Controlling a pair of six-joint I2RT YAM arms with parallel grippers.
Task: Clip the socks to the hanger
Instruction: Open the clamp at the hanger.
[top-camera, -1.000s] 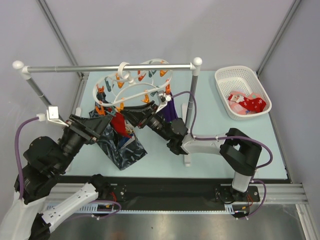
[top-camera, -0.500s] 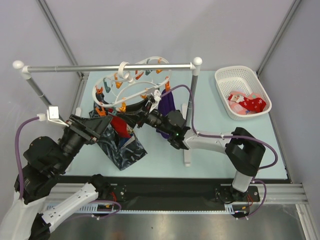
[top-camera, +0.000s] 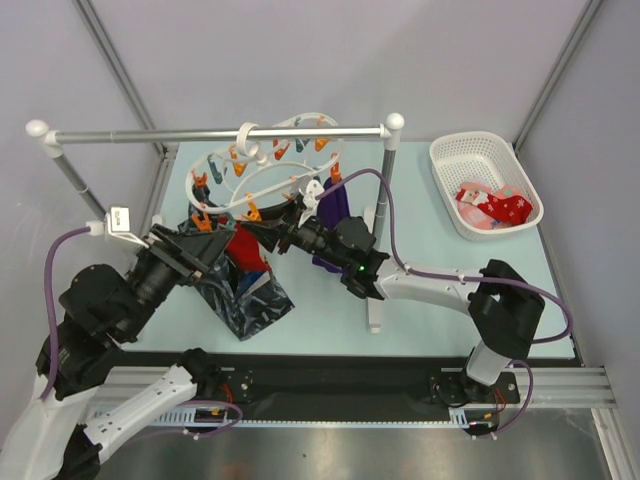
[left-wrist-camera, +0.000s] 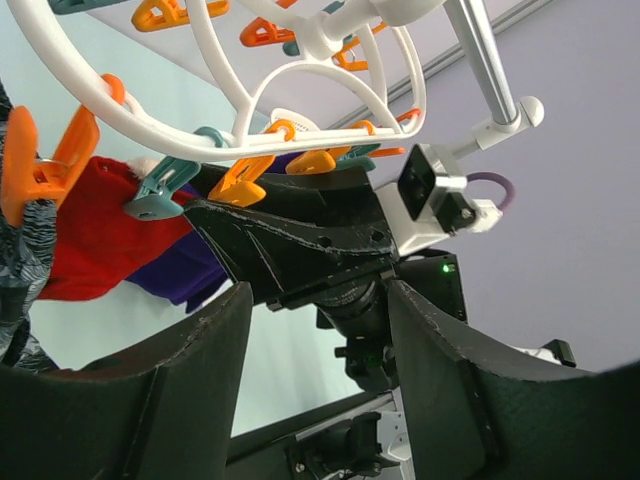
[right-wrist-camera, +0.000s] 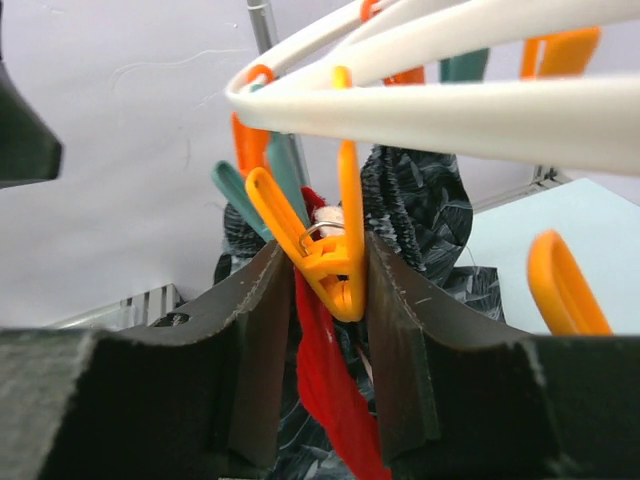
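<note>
At the near rim of the hanger is where the right tool has turned, still beside the purple cloth; its fingers now press from both sides on an orange clothespin; the red sock hangs directly beneath that pin (whether its cuff sits inside the pin's mouth is hidden); the left tool stands spread wide just beside the sock, gripping nothing; by my judgement the pin is being squeezed to take the sock; more socks wait in the basket on the tabletop.
</note>
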